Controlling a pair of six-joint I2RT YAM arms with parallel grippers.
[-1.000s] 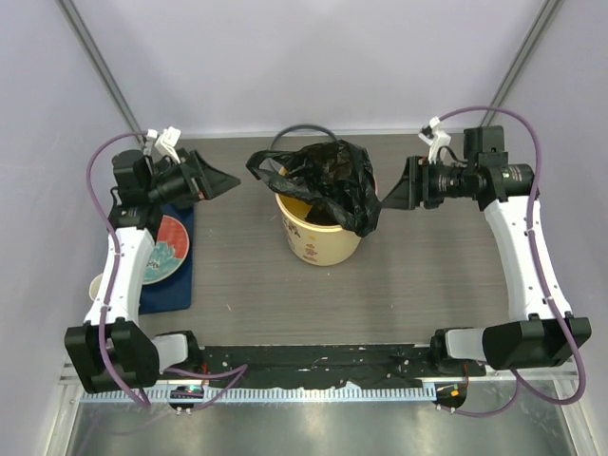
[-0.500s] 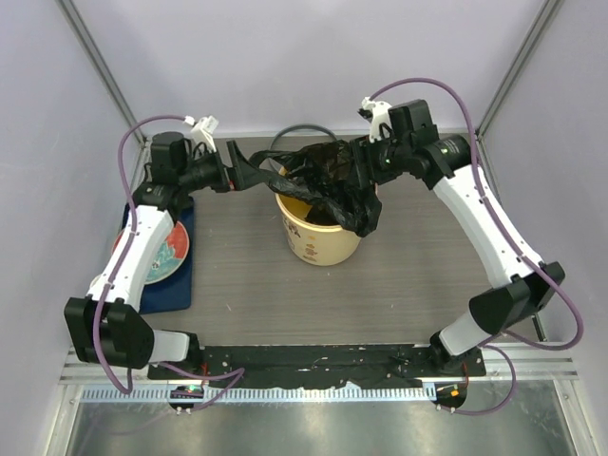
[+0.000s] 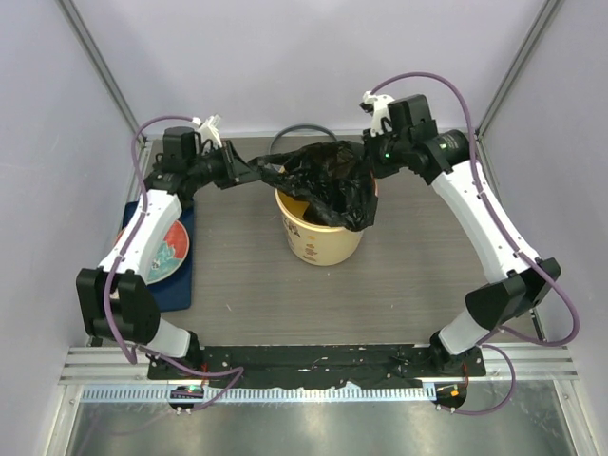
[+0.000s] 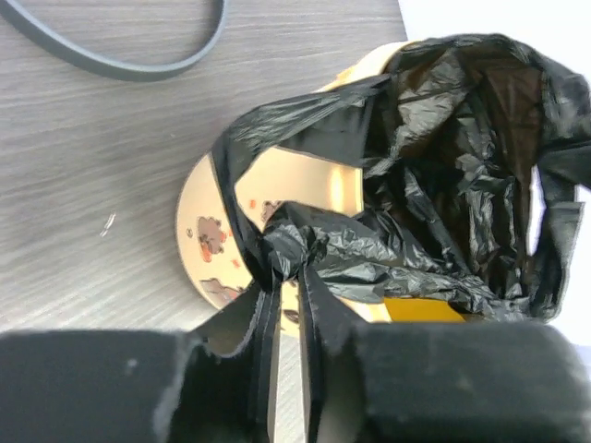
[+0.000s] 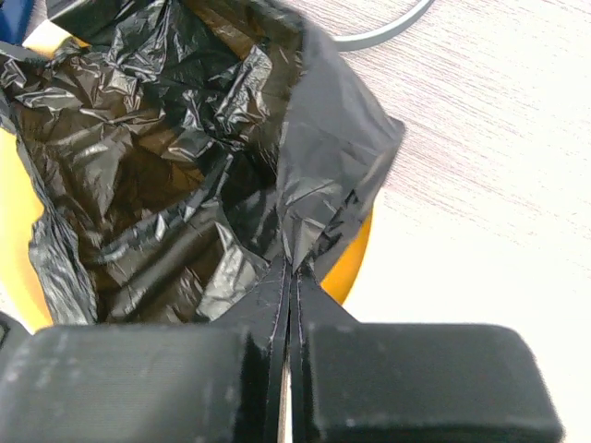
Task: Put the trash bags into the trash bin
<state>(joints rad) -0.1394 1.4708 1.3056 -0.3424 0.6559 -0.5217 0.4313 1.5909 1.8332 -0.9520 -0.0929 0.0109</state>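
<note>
The trash bin [image 3: 321,239], a cream-yellow bucket with cartoon pictures, stands mid-table. A crinkly black trash bag [image 3: 331,179] is draped over its mouth, partly inside and hanging down the right side. My left gripper [image 3: 265,174] is shut on the bag's bunched left edge, just outside the bin's rim. In the left wrist view the pinched film [image 4: 294,247] sits at the gripper [image 4: 288,279] tips, above the bin [image 4: 205,214]. My right gripper [image 3: 367,163] is shut on the bag's right edge [image 5: 319,185]. That gripper [image 5: 294,269] meets the film over the bin's yellow rim [image 5: 349,266].
A grey ring-shaped cable [image 3: 300,131] lies on the table behind the bin and also shows as a grey loop [image 4: 138,66] in the left wrist view. A blue mat with a round red and blue plate [image 3: 163,249] lies at the left edge under my left arm.
Both arms swung in from the table's sides to the bin. Each gripper went from open to shut on an edge of the bag.
</note>
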